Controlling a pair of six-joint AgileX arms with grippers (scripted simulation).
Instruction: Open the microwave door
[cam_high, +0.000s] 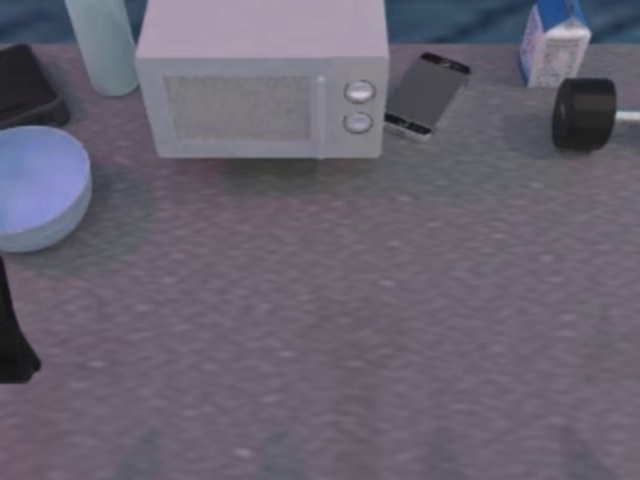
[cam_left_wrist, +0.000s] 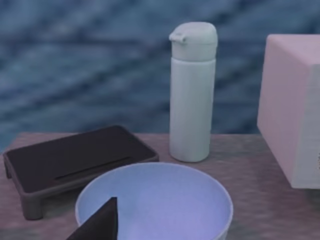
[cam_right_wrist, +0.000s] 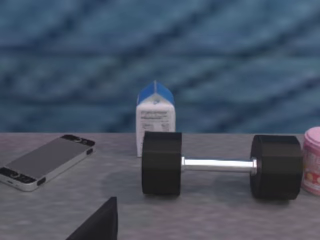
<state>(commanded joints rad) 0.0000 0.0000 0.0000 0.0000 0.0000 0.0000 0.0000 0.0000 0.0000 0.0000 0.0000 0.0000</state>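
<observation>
The white microwave (cam_high: 262, 75) stands at the back of the table, left of centre. Its door (cam_high: 240, 105), with the grey mesh window, lies flush with the front, and two silver knobs (cam_high: 358, 107) sit on the narrow panel to its right. In the left wrist view the microwave's side wall (cam_left_wrist: 295, 110) and a strip of its front show. My left gripper (cam_high: 15, 345) is parked at the table's left edge, far from the door, and a dark part of it (cam_left_wrist: 100, 222) shows over the bowl. My right gripper (cam_right_wrist: 100, 222) is out of the top view and faces the dumbbell.
Left of the microwave are a pale bottle (cam_high: 103, 45), a black stand (cam_high: 25, 85) and a light blue bowl (cam_high: 35, 185). To its right lie a phone (cam_high: 428, 95), a milk carton (cam_high: 553, 40) and a black dumbbell (cam_high: 585, 113). A pink can (cam_right_wrist: 312, 160) stands beside the dumbbell.
</observation>
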